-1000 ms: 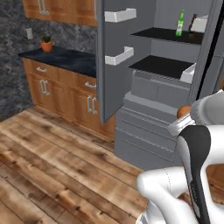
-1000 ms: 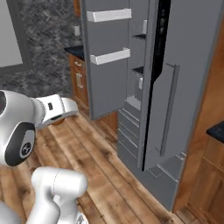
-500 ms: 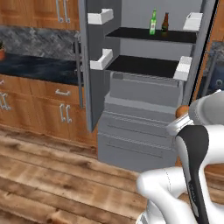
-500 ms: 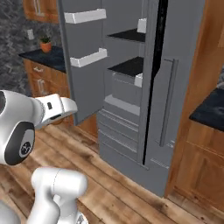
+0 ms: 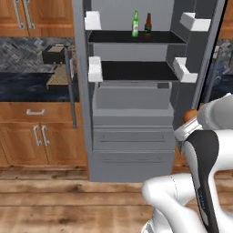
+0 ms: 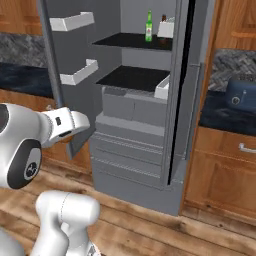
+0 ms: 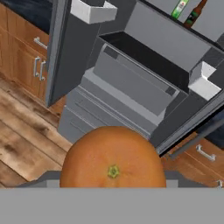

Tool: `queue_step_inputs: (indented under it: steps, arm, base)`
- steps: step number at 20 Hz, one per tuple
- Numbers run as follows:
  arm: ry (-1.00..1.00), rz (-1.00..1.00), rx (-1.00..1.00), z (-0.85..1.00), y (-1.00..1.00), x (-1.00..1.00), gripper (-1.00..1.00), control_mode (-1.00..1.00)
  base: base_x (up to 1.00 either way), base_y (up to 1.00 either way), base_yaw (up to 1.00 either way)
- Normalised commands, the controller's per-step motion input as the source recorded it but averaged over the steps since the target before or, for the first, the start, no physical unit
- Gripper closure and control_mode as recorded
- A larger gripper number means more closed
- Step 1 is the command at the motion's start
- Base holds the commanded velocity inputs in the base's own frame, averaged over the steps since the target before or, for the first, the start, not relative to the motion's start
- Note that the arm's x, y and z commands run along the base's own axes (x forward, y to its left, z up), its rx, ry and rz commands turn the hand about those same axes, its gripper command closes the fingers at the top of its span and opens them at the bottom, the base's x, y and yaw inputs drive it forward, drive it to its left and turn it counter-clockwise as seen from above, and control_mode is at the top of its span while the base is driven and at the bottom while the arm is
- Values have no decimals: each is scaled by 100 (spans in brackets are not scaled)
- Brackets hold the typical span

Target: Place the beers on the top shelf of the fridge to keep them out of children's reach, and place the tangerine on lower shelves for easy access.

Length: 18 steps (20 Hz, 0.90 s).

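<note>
Gripper grasps the tangerine (image 7: 113, 158), held in front of the open fridge (image 5: 132, 113). Green beer bottle (image 5: 135, 24) and brown beer bottle (image 5: 148, 24) stand upright, side by side, on the top shelf (image 5: 136, 38).

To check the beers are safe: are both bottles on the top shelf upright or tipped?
Upright: the green bottle and brown bottle stand side by side on the top shelf.

Both base views face the open fridge (image 5: 132, 123); the hand view looks down at it.
</note>
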Motion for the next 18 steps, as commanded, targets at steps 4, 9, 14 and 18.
queue_step_inputs:
  steps: [4, 9, 14, 18]
  arm:
    - [0, 0, 0, 0, 0, 0, 100, 100]
    - [0, 0, 0, 0, 0, 0, 100, 100]
    - [0, 0, 0, 0, 0, 0, 100, 100]
    - [0, 0, 0, 0, 0, 0, 100, 100]
  base:
    - [31, 74, -37]
    - [53, 17, -24]
    - [64, -1, -15]
    - [64, -4, -11]
